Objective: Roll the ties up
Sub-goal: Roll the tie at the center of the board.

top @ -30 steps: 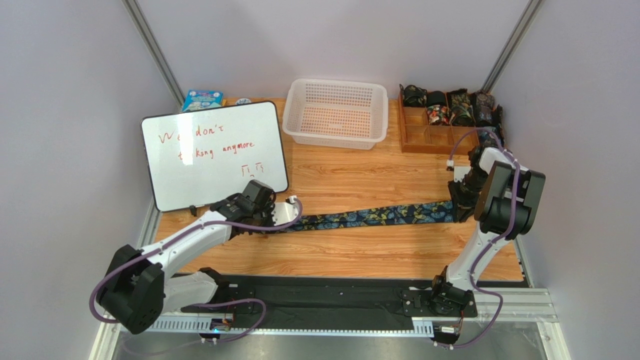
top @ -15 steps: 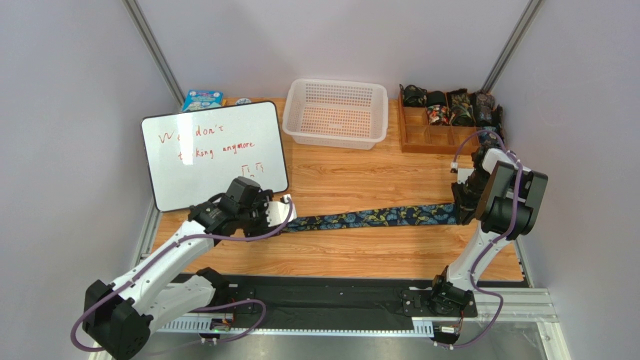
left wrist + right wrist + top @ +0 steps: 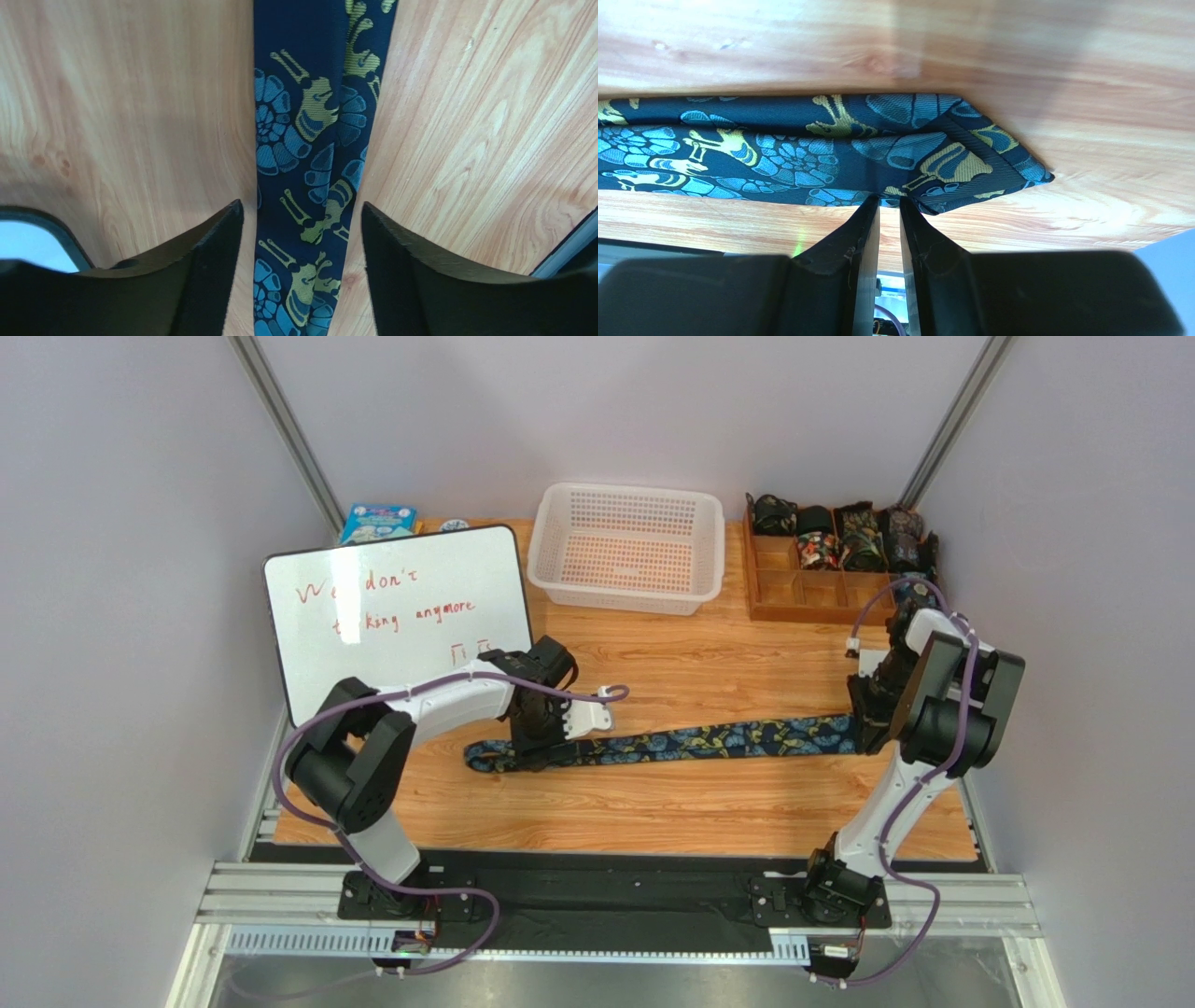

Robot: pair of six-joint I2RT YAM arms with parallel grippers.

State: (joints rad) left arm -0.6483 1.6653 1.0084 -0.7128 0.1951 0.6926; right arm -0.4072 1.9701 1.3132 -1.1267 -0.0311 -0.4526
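Tie: snail-patterned tie (image 3: 701, 739), black w/ teal + yellowish print, lies flat and unrolled on the wooden table (image 3: 659, 812), about mid-depth
Long axis: runs left–right across the table; the right part sits a touch farther from the arm bases; narrow end to the left, wide pointed end to the right
L tool: left gripper (image 3: 300, 210) hangs low over the strip near the narrow end, fingers (image 3: 203, 280) spread, one on each side of the fabric; a short tail of tie pokes out past it on the left in the top view
R tool: right gripper (image 3: 889, 203) sits at the wide end, fingers pressed almost together w/ only a thin slit, tips on the hem just beside the point; reads as a pinch on that hem
Key relation: the strip passes straight btw the L fingers, so they'd close across its width, and the rest of the length leads off toward the R arm
Nearer arm: L for the narrow end, R for the wide end
Step (judged): R anchors the tie, L lines up to grab; no roll begun yet
Done pile: rolled ties (image 3: 839, 536) in the wooden divider box (image 3: 793, 591), far right corner, well apart from this tie
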